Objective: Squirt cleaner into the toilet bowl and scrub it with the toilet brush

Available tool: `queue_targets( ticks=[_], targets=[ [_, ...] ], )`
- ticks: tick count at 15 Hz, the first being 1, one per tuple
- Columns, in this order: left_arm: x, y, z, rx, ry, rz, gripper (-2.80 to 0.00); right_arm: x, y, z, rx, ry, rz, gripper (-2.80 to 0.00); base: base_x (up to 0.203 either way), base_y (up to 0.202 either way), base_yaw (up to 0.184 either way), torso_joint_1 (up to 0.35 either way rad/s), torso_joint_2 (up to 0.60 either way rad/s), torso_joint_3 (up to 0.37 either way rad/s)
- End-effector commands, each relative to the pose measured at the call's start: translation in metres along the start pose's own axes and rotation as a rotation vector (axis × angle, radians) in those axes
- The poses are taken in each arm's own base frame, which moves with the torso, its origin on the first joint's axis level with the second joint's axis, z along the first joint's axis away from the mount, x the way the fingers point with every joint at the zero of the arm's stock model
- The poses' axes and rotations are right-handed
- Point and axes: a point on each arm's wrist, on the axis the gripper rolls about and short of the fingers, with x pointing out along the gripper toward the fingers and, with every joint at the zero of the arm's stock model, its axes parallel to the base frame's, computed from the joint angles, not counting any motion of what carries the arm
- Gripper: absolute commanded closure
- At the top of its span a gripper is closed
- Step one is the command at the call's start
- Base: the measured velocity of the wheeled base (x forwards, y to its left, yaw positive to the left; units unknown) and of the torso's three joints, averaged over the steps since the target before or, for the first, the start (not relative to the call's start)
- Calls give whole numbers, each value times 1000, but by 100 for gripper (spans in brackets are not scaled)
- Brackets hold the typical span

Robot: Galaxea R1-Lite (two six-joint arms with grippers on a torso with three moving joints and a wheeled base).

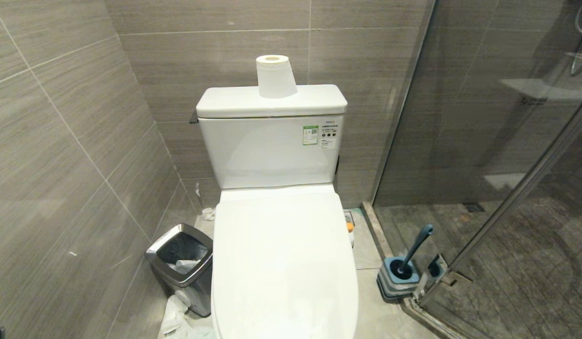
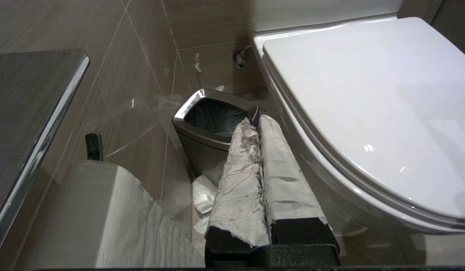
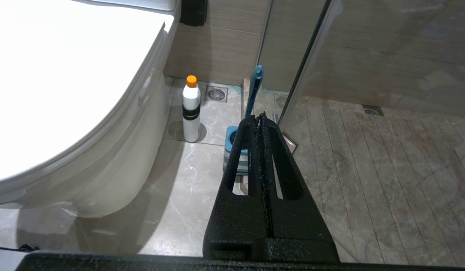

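Note:
The toilet bowl [image 2: 330, 188] shows only its outer side; its white lid [image 1: 284, 254] is down over it. The cleaner, a white bottle with an orange cap [image 3: 191, 113], stands on the floor beside the toilet. The teal toilet brush [image 1: 416, 247] leans in its square blue-grey holder [image 1: 397, 280] by the shower glass. My left gripper [image 2: 255, 120], its fingers wrapped in white covering, is shut and empty beside the bowl. My right gripper [image 3: 260, 116] is shut and empty, above the floor short of the brush [image 3: 255, 86]. Neither arm appears in the head view.
A chrome-rimmed bin [image 1: 182, 263] stands left of the toilet, with crumpled paper [image 1: 178, 320] on the floor by it. A paper roll [image 1: 275, 77] sits on the cistern. The glass shower partition [image 1: 484, 141] closes off the right. A wall-mounted paper roll [image 2: 104, 210] hangs near my left gripper.

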Motion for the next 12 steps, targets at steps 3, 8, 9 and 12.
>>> queue_targets(
  ticks=[3,8,9,12],
  targets=[
    [0,0,0,-23,0,3,0,0,0,0,-1,2,1,0,0,0,0,0,0,0],
    [0,0,0,-19,-1,3,0,0,0,0,-1,2,1,0,0,0,0,0,0,0],
    [0,0,0,-16,-1,0,0,0,0,0,-1,2,1,0,0,0,0,0,0,0],
    [0,0,0,-17,-1,1,0,0,0,0,-1,2,-1,0,0,0,0,0,0,0]
  ],
)
